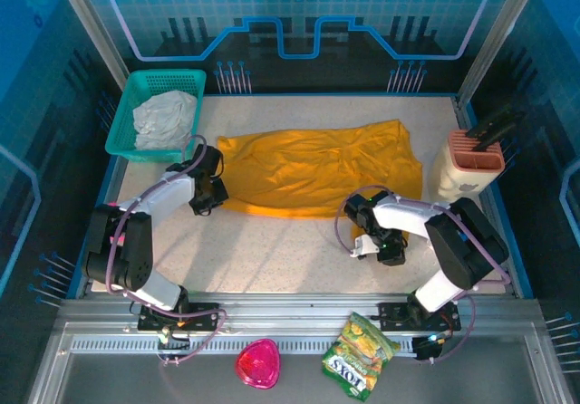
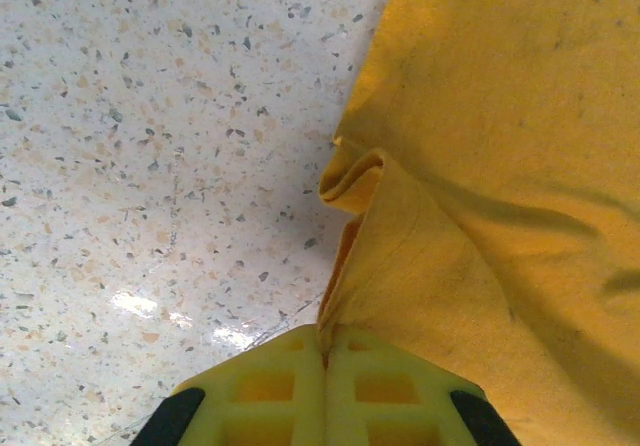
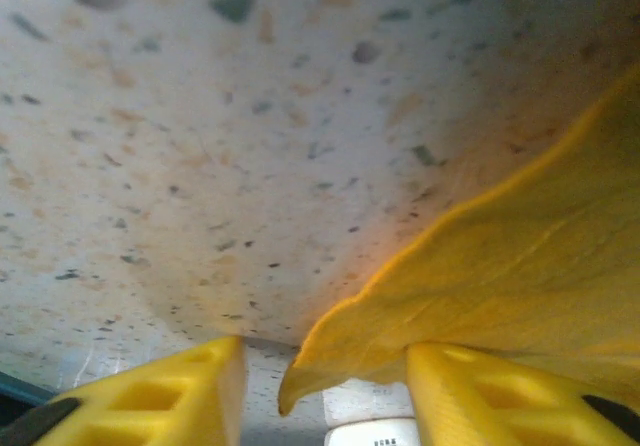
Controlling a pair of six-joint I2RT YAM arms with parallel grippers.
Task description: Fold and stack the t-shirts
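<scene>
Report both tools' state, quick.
Left tool: closed, pinching the t-shirt.
Right tool: open, with the t-shirt's edge between its fingers.

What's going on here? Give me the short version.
Two robot arms are working on a mustard-orange t-shirt spread across the speckled table. The left gripper is shut on the shirt's left edge. The right gripper is open at the near edge, with a corner of the cloth between its fingers but not clamped. Nothing is stacked yet. A green basket at the far left holds a white cloth.
</scene>
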